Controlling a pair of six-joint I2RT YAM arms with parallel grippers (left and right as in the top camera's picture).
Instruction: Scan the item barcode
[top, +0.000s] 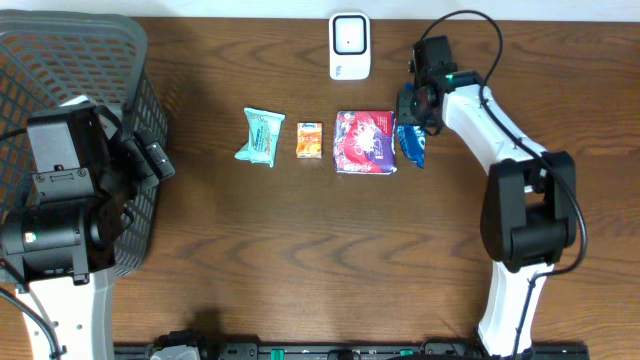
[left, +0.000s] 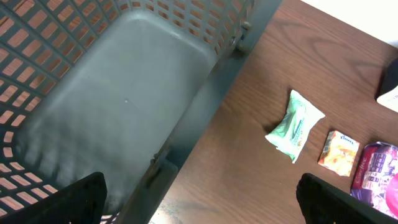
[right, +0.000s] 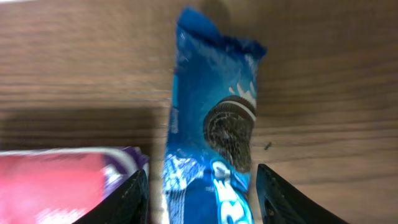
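Observation:
A blue Oreo cookie packet (top: 411, 146) lies on the wooden table, at the right end of a row of items. My right gripper (top: 414, 104) is down over it. In the right wrist view the packet (right: 211, 130) runs between the two black fingers (right: 127, 202), with a narrow gap showing on each side. My right gripper (right: 202, 199) is partly open around the packet. The white barcode scanner (top: 349, 45) stands at the back of the table. My left gripper (left: 199, 199) is wide open and holds nothing, above the basket's edge (left: 186, 134).
A grey plastic basket (top: 60, 50) fills the left side under my left arm. The row also holds a green packet (top: 260, 136), a small orange box (top: 309, 140) and a red-purple pack (top: 365, 142), which lies right beside the Oreo packet.

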